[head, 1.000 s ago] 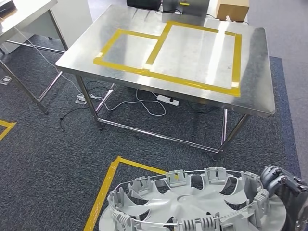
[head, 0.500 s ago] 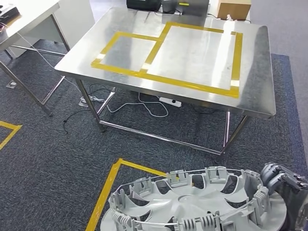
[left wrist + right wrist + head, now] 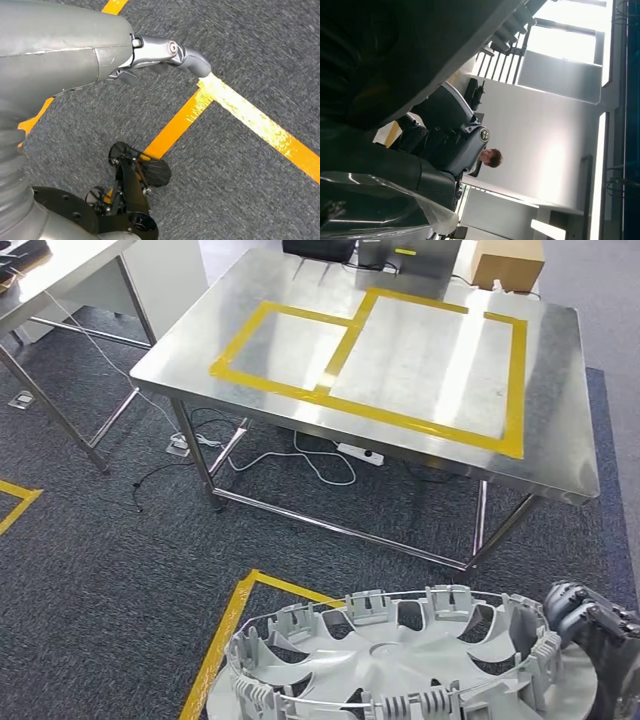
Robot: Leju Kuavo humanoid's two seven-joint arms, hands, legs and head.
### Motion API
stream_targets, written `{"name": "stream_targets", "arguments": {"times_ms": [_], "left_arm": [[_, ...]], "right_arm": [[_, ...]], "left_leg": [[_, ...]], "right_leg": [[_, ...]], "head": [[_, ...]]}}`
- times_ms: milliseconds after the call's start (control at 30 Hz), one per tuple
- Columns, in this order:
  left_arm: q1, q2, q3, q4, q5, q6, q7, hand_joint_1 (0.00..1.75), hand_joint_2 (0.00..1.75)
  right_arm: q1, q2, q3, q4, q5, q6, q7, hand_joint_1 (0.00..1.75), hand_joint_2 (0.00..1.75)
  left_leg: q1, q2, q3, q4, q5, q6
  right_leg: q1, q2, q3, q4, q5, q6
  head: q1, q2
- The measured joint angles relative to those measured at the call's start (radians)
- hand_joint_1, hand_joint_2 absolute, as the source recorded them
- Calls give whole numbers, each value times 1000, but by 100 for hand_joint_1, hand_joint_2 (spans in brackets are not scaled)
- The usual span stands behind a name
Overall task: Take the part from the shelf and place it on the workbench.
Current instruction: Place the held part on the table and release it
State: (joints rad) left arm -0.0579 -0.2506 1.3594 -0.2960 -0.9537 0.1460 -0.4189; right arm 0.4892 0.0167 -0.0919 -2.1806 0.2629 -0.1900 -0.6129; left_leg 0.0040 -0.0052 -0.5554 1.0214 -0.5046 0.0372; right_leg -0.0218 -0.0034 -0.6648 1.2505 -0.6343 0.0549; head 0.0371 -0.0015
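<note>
Closer now sits the steel workbench with yellow tape rectangles (image 3: 392,350); the grey plastic wheel cover (image 3: 392,660) stays gripped at its rim by the right hand (image 3: 592,625). Left hand (image 3: 113,50) hangs, fingers loosely extended, holding nothing.

The grey wheel cover (image 3: 392,665) is cut off by the head view's bottom edge. The right hand (image 3: 596,630) runs off the corner, its grip probably hidden under the rim.

Dark grey carpet (image 3: 90,580) is spreading underfoot, yellow floor tape (image 3: 219,640) crossing it at six o'clock; a second steel table (image 3: 45,270) is standing at ten o'clock.
</note>
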Motion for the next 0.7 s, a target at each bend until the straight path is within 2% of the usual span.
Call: {"name": "stream_targets", "arguments": {"times_ms": [33, 67, 100, 133, 167, 200, 233, 333, 400, 433, 500, 533, 567, 600, 633, 667, 700], "left_arm": [[0, 0, 0, 0, 0, 0, 0, 0, 175], [1, 0, 0, 0, 0, 0, 0, 0, 175], [1, 0, 0, 0, 0, 0, 0, 0, 175], [1, -1, 0, 0, 0, -1, 0, 0, 175], [1, -1, 0, 0, 0, -2, 0, 0, 175], [0, -2, 0, 0, 0, -3, 0, 0, 175], [0, -3, 0, 0, 0, -4, 0, 0, 175], [-2, -5, 0, 0, -1, -5, 1, 0, 175], [-4, -5, 0, 0, -1, -5, 3, 0, 175], [-4, -5, 0, 0, -1, -4, 3, 0, 175], [-2, -5, 0, 0, -1, -4, 3, 0, 175], [0, -5, 0, 0, -1, -3, 3, 0, 175], [2, -4, 0, 0, -1, -3, 4, 0, 175], [3, -4, 0, 0, -1, -2, 4, 0, 175], [4, -4, 0, 0, -1, -2, 5, 0, 175], [4, -4, 0, 0, -1, -2, 6, 0, 175], [3, -4, 0, 0, -1, -2, 7, 0, 175]], "right_arm": [[1, 0, 0, 1, 0, 0, 0, 175, 175], [1, 0, 0, 2, 0, 1, 0, 175, 175], [1, 0, 0, 3, 0, 1, 0, 175, 175], [1, 0, 0, 3, 0, 1, 0, 175, 175], [1, 0, 0, 4, 0, 1, 0, 175, 175], [0, 0, 0, 4, 0, 2, 0, 175, 175], [0, 0, 0, 4, 0, 3, 0, 175, 175], [3, 1, -1, 4, 0, 4, 0, 175, 175], [3, 2, -3, 4, 1, 5, -1, 175, 175], [3, 3, -3, 4, 2, 5, -1, 175, 175], [2, 4, -4, 4, 3, 6, -1, 175, 175], [3, 4, -5, 4, 3, 7, -1, 175, 175], [3, 5, -5, 4, 4, 7, 0, 175, 175], [3, 5, -5, 4, 5, 7, 0, 175, 175], [4, 6, -5, 4, 6, 7, 1, 175, 175], [4, 6, -5, 4, 7, 7, 1, 175, 175], [3, 7, -5, 4, 8, 7, 2, 175, 175]], "left_leg": [[-3, 0, 5, 0, -4, 3], [-5, -1, 11, 0, -10, 4], [-6, -3, 20, 0, -16, 4], [-8, -4, 31, 0, -23, 3], [-10, -5, 38, 0, -30, 1], [-12, -7, 43, 1, -38, -3], [-12, -7, 46, 1, -43, -8], [-10, -6, 52, -1, -53, -24], [-9, -4, 40, 40, -76, -35], [-6, -4, 14, 91, -98, -41], [-1, -3, -63, 225, -142, -50], [2, -3, -97, 271, -146, -53], [4, -3, -115, 282, -128, -55], [6, -3, -116, 258, -92, -56], [8, -2, -101, 200, -42, -57], [7, -1, -81, 142, -4, -57], [6, 1, -60, 88, 17, -54]], "right_leg": [[1, 0, -33, 44, -3, -1], [1, 0, -46, 49, 17, -2], [2, 0, -39, 15, 55, -6], [3, 1, -16, -51, 103, -11], [5, 1, 12, -114, 136, -16], [8, 1, 39, -168, 153, -21], [11, 2, 57, -200, 155, -26], [12, 4, 76, -219, 140, -38], [7, 1, 92, -230, 136, -48], [5, -2, 100, -233, 132, -52], [4, -4, 114, -234, 120, -57], [4, -4, 121, -234, 114, -57], [3, -3, 130, -234, 107, -56], [2, -2, 140, -234, 99, -54], [1, -1, 153, -234, 91, -50], [0, 0, 162, -234, 82, -45], [0, 0, 167, -234, 73, -38]], "head": [[0, 0], [0, 0], [0, 0], [0, 0], [0, 0], [-1, 0], [-2, 0], [-6, 0], [-9, 0], [-11, 0], [-13, 0], [-13, 0], [-13, 0], [-13, 0], [-13, 0], [-13, 0], [-15, 0]]}}
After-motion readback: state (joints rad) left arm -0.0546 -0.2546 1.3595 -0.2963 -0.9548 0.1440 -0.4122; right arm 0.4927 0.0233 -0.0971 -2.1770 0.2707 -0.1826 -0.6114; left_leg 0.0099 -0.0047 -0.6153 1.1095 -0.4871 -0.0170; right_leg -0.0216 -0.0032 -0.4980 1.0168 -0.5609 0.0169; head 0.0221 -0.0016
